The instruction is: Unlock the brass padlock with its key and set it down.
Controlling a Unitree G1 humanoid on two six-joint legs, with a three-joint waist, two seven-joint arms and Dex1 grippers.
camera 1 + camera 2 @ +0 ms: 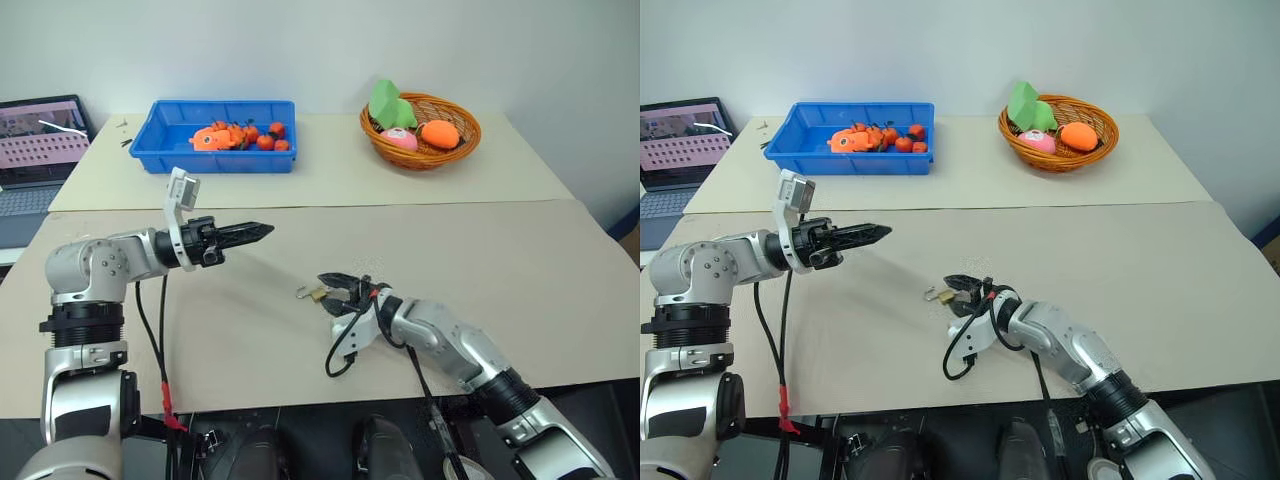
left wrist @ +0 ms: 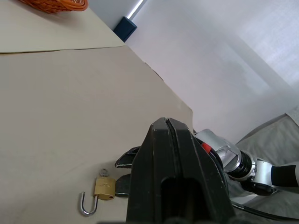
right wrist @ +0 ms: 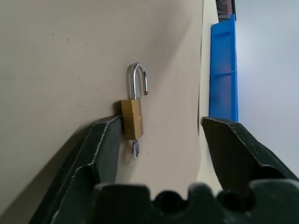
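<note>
The brass padlock (image 3: 132,119) lies flat on the beige table (image 1: 500,260), its silvery shackle (image 3: 137,79) swung open. The key (image 3: 135,149) sticks out of the bottom of its body. My right gripper (image 3: 159,122) rests low over the table and is open. One of its fingers (image 3: 105,140) touches the side of the padlock's body and the other stands well apart. From the head, the padlock (image 1: 313,294) sits just left of the right gripper (image 1: 331,293). My left gripper (image 1: 266,232) is shut on nothing, held level above the table to the padlock's upper left.
A blue bin (image 1: 215,152) with several orange toys stands at the back left. A wicker basket (image 1: 440,152) of toy food stands at the back right. A laptop (image 1: 40,140) sits at the far left. A black cable loop (image 1: 340,362) hangs by my right wrist.
</note>
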